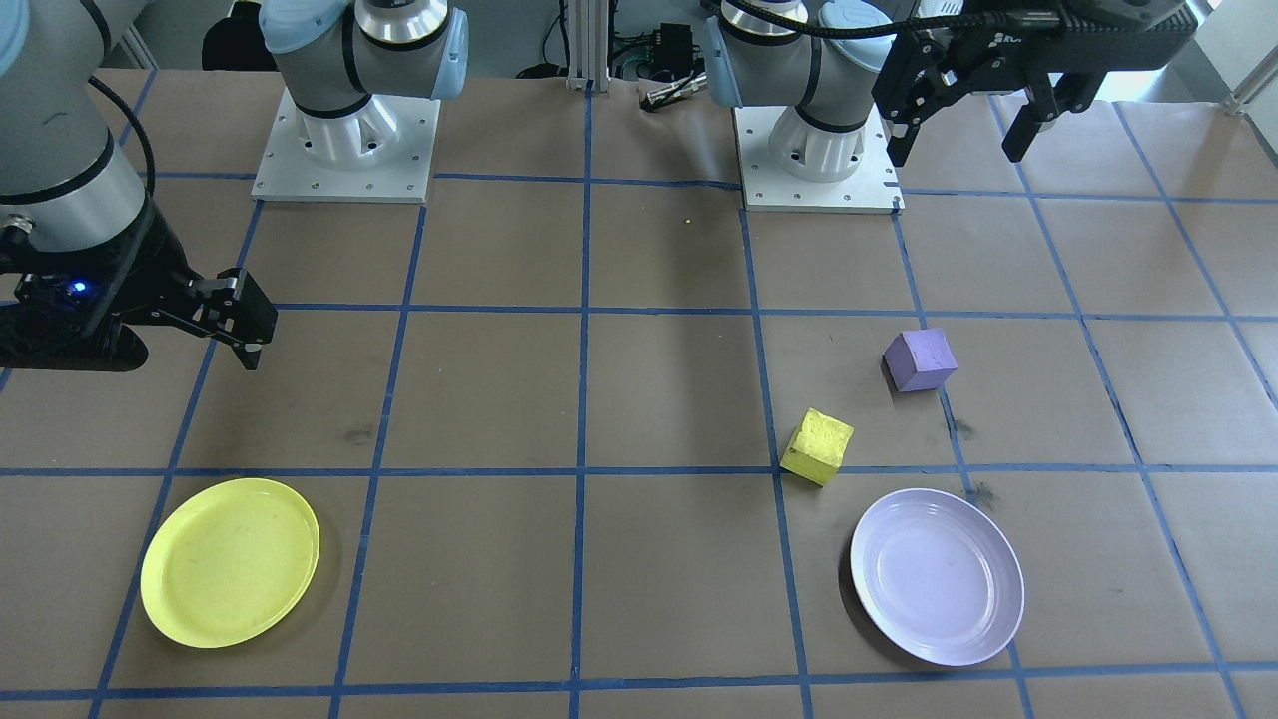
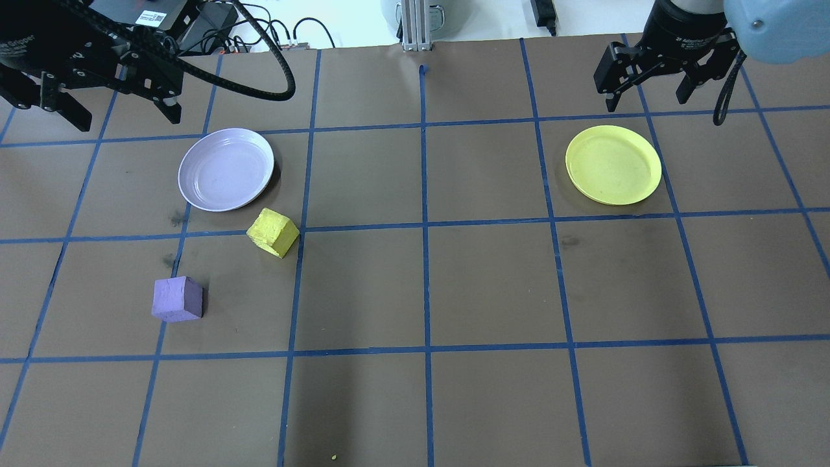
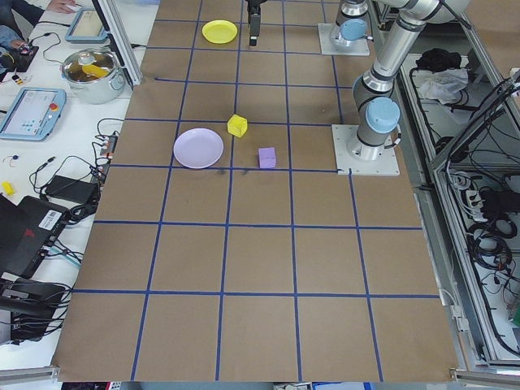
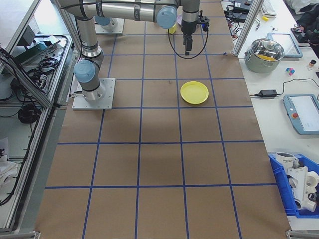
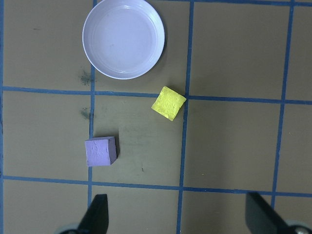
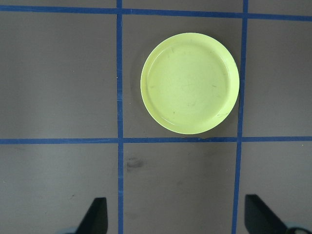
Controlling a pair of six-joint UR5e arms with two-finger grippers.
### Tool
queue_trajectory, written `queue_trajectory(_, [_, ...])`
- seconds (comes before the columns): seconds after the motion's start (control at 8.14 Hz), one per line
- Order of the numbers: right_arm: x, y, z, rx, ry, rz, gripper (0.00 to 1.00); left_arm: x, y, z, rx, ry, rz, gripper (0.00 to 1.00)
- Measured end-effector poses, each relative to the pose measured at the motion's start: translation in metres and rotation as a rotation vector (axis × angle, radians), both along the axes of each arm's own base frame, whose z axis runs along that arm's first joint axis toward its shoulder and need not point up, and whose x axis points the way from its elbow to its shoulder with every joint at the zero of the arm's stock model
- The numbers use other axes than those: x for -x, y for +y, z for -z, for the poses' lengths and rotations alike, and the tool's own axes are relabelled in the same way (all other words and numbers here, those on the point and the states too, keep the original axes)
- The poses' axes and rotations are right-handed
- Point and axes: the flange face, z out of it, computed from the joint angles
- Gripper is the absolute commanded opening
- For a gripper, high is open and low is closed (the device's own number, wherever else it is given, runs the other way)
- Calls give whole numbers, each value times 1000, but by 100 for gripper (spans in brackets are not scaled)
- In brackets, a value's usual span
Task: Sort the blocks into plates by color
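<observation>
A desk (image 2: pixel 454 285) covered in brown paper and gridded with blue tape is seen from overhead. At lower left lies the purple block (image 2: pixel 177 299), then the yellow block (image 2: pixel 272 232), just beside the lavender plate (image 2: pixel 225 168). The yellow plate (image 2: pixel 613 165) sits upper right. Both the left gripper (image 2: pixel 107 110) and right gripper (image 2: pixel 648 91) are held open, empty. A steel pot (image 3: pixel 93 71) is shown only in the side views.

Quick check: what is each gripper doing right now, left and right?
Left gripper: open, holding nothing, raised above the table.
Right gripper: open, holding nothing, above the table near the yellow plate.
</observation>
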Motion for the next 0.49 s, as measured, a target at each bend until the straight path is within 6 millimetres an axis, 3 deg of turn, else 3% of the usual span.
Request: queue_trajectory(0.49, [0,0,-1,6,-1,-1,100,0,3,-2,3,-1,5,100])
